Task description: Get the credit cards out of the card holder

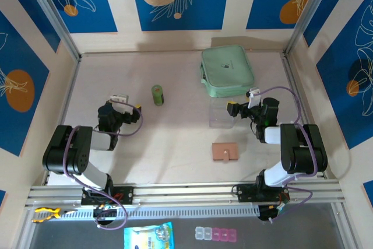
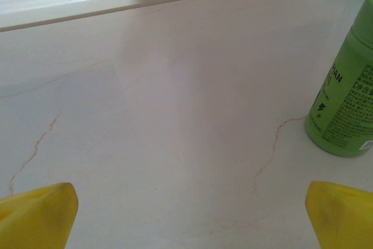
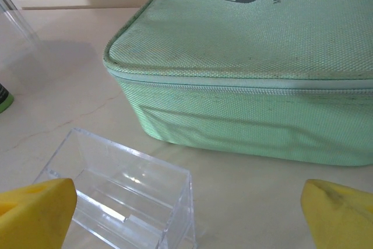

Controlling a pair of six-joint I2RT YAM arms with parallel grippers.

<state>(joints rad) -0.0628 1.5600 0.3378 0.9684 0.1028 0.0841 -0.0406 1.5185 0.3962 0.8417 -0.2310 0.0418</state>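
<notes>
The card holder (image 1: 225,151), a small tan-pink wallet with a snap tab, lies closed on the table at the near right. The credit cards are hidden. My right gripper (image 1: 239,108) hangs beyond the card holder, open, with its yellow fingertips (image 3: 35,214) spread wide and nothing between them; in the wrist view the right gripper (image 3: 189,217) faces a clear box and a green pouch. My left gripper (image 1: 129,104) is over the left half of the table, far from the card holder. In its own view the left gripper (image 2: 192,214) is open over bare tabletop.
A clear plastic box (image 1: 224,115) (image 3: 116,202) stands just left of the right gripper. Behind it lies a mint-green zip pouch (image 1: 227,71) (image 3: 250,74). A green bottle (image 1: 157,94) (image 2: 344,97) stands right of the left gripper. Frame posts and walls bound the table.
</notes>
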